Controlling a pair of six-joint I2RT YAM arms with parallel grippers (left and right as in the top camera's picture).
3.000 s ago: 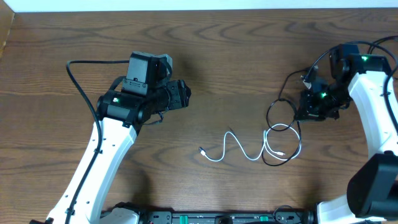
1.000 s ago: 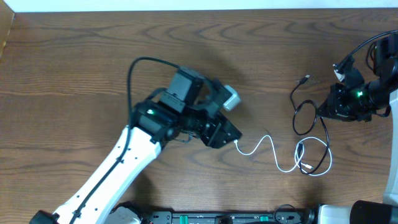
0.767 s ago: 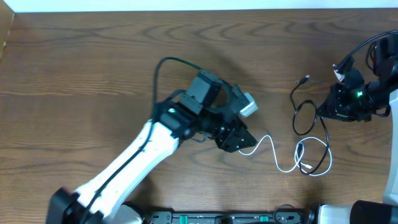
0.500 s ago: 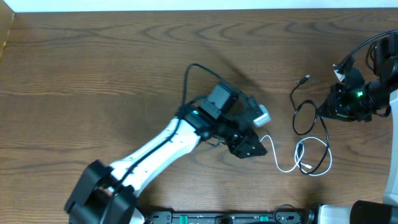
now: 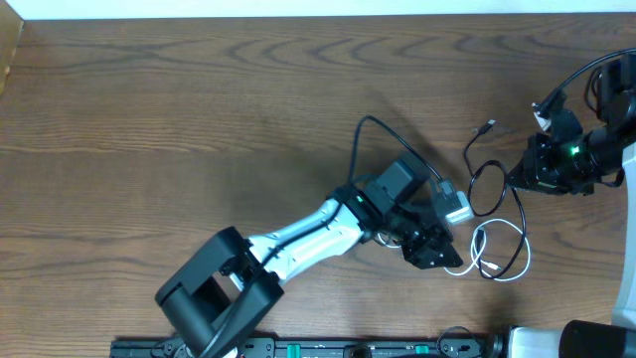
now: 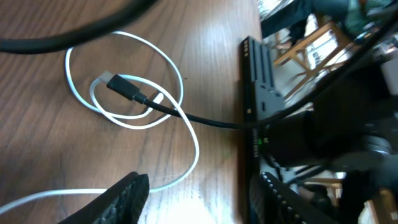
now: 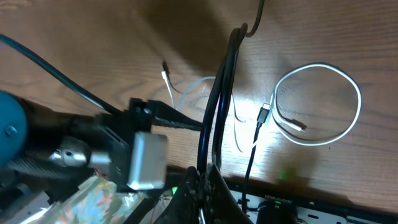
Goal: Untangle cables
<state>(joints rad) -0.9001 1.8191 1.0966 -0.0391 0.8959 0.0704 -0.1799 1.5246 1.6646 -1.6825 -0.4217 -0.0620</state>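
Observation:
The white cable [image 5: 478, 242] lies in loops on the table at the right. It is crossed with the thin black cable [image 5: 469, 184]. My left gripper [image 5: 442, 261] is open, low over the table at the left end of the loops. In the left wrist view the white cable [image 6: 195, 146] runs under and between my open fingers [image 6: 199, 186], and the black cable [image 6: 205, 121] crosses its loop. My right gripper [image 5: 519, 177] is shut on the black cable and holds it off the table. In the right wrist view the black strands [image 7: 217, 93] rise from my shut jaws [image 7: 202, 174] beside the white loop [image 7: 317, 65].
A thick black robot cable [image 5: 383, 134] arches over the left arm's wrist. The table's front edge with a black rail [image 6: 261, 93] is close to the right of the left gripper. The left arm [image 5: 298, 229] stretches diagonally across the table's middle.
My left arm has swept to the right along the white cable and now sits at the loops. The right gripper has risen and the black cable has shifted with it.

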